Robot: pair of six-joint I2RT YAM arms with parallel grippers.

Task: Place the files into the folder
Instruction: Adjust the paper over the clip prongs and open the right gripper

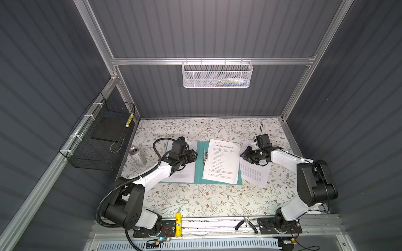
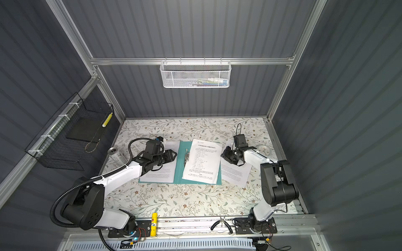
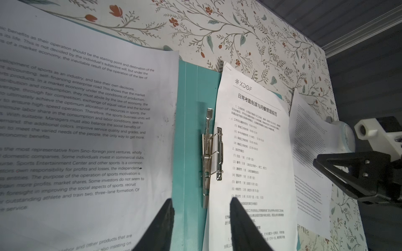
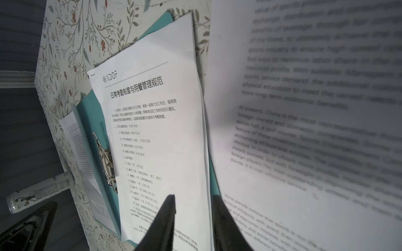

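Observation:
The teal folder [image 1: 200, 171] lies open mid-table, its silver clip [image 3: 212, 152] along the spine. One of the files, in English print [image 3: 87, 130], covers its left half. A headed sheet with a logo [image 1: 221, 163] lies on the right half. A third sheet [image 1: 254, 173] lies beyond the folder's right edge, its near corner lying flat. My left gripper [image 3: 201, 208] hovers open over the spine, holding nothing. My right gripper [image 4: 193, 202] stands open over the headed sheet's right edge, one finger [image 4: 219, 215] against the third sheet.
A silver can [image 1: 138, 155] lies left of the folder. A round white and teal object [image 2: 264, 150] sits behind the right arm. A black wire basket [image 1: 102, 139] hangs on the left wall, a white mesh basket [image 1: 217, 73] on the back wall. A glue stick [image 1: 178, 223] and pliers [image 1: 247, 223] lie on the front rail.

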